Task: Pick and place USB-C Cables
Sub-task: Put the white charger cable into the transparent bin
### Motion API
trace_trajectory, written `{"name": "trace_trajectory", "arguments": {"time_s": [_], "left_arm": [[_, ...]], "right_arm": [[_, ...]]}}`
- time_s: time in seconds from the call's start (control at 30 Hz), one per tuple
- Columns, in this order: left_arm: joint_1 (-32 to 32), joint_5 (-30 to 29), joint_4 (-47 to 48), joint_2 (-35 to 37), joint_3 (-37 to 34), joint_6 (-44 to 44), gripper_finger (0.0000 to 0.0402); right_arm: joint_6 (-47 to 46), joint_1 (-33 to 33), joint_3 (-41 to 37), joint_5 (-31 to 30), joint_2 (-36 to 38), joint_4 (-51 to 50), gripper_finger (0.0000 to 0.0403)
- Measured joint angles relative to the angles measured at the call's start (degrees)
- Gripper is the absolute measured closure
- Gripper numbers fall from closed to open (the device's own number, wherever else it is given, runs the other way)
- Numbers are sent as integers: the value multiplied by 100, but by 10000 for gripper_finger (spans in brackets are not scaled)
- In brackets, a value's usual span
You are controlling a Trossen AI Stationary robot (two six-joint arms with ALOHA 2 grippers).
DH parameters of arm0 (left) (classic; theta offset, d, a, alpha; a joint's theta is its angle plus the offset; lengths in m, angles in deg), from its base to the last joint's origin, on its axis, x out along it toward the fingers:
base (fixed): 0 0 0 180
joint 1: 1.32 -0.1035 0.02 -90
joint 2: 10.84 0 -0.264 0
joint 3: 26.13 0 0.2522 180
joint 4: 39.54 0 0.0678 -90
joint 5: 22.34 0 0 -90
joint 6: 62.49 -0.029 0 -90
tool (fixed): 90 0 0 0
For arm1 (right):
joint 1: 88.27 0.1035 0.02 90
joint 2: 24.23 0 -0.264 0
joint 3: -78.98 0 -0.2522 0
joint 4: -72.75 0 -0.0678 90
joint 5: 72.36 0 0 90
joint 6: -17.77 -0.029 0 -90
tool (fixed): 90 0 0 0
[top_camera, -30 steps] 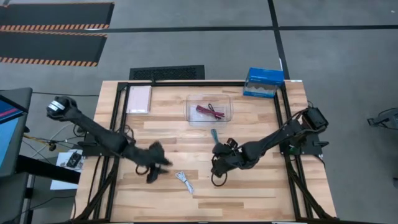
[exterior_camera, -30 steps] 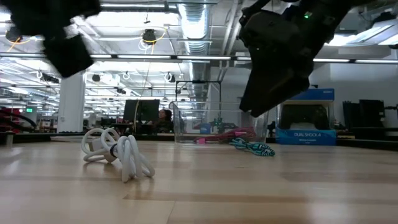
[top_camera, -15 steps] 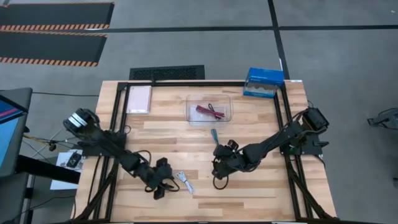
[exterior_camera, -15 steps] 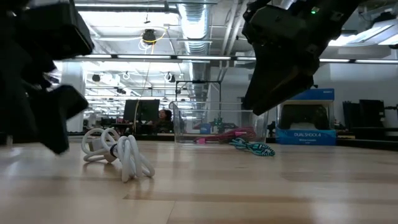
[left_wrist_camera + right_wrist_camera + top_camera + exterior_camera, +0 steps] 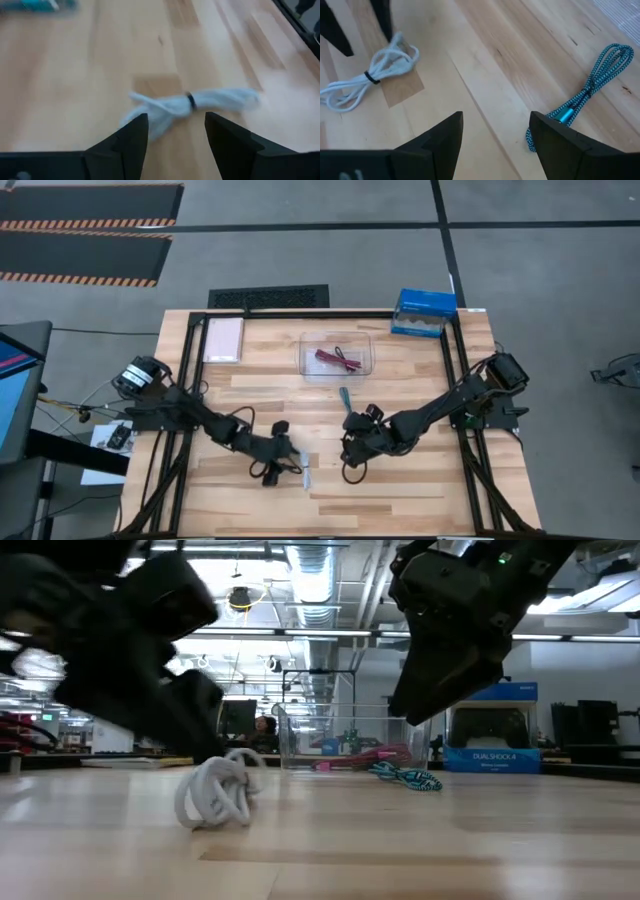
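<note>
The white cable point(image 5: 190, 102) lies on the table near its near edge, also in the high view point(image 5: 302, 473) and the low view point(image 5: 215, 798). My left gripper point(image 5: 175, 132) is open and low over it, its fingers straddling one end point(image 5: 280, 456). My right gripper point(image 5: 495, 142) is open and hangs above bare wood point(image 5: 350, 448), between the white cable and the teal cable point(image 5: 590, 90). The teal cable lies flat mid-table point(image 5: 345, 398). The dark red cable point(image 5: 335, 359) lies inside the clear bin. I see no black cable plainly. My left gripper comes at the white cable slanting down from the table's left. One fingertip point(image 5: 389, 35) stands right beside the cable's looped end point(image 5: 402, 47). Whether it touches, I cannot tell. The cable lies flat on the table.
The clear bin point(image 5: 306, 350) stands toward the far edge, with the blue box point(image 5: 424, 311) at the far right corner. A pale flat pad point(image 5: 223, 339) lies at the far left. Bare wood shows between the two grippers and along the near edge.
My left gripper has swung down and toward the table's right, reaching the white cable. The cable, spread out earlier in the low view, is now bunched closer and shifted slightly toward the right. My right arm has kept still.
</note>
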Motion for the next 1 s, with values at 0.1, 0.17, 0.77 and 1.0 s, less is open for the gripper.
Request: {"name": "trace_trajectory", "arguments": {"time_s": [0.1,0.17,0.77,1.0], "left_arm": [[-248,36,-303,2,0,-540,214],[-376,236,-353,4,0,-726,214],[-843,782,700,728,127,169,214],[-967,338,719,1173,127,1192,214]], "right_arm": [[-2,0,0,0,2,0,147],[0,0,0,0,0,0,147],[-8,-37,0,2,2,2,147],[-213,-33,0,11,2,-46,147]]}}
